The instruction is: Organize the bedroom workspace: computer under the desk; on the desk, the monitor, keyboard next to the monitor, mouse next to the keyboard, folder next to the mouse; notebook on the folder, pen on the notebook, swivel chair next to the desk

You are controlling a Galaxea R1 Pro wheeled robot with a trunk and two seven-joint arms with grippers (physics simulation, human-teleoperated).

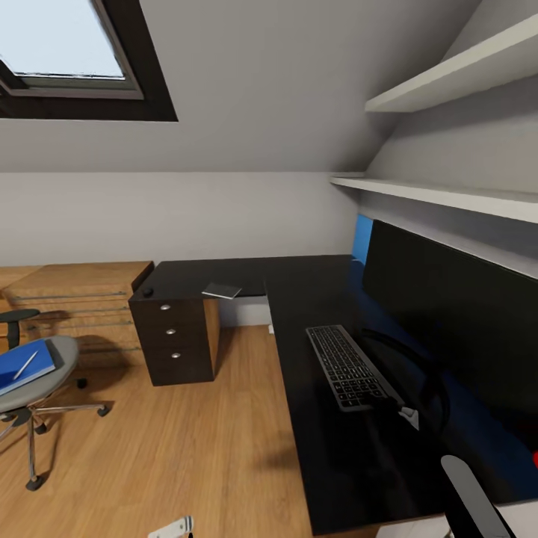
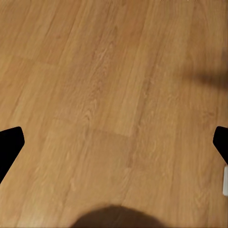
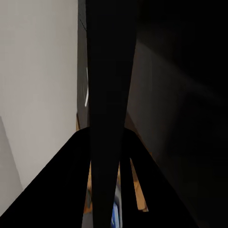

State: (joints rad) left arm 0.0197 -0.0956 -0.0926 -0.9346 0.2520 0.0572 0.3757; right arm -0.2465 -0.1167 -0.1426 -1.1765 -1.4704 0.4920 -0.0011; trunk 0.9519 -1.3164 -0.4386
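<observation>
**Keyboard on the worktop, folder on the chair**

The left pincer (image 2: 114, 142) is hanging over the oak plank floor (image 2: 109, 85), black fingertips (image 2: 9, 145) spread wide. The right pincer's state cannot be told. On the glossy black L-shaped worktop (image 1: 314, 291), the flat black-keyed keyboard (image 1: 347, 366) is lying before the wide black monitor (image 1: 456, 314). The bright blue folder (image 1: 26, 366), with the thin silvery pen (image 1: 26, 364) on it, is sitting on the grey swivel chair (image 1: 63, 359), well apart.
</observation>
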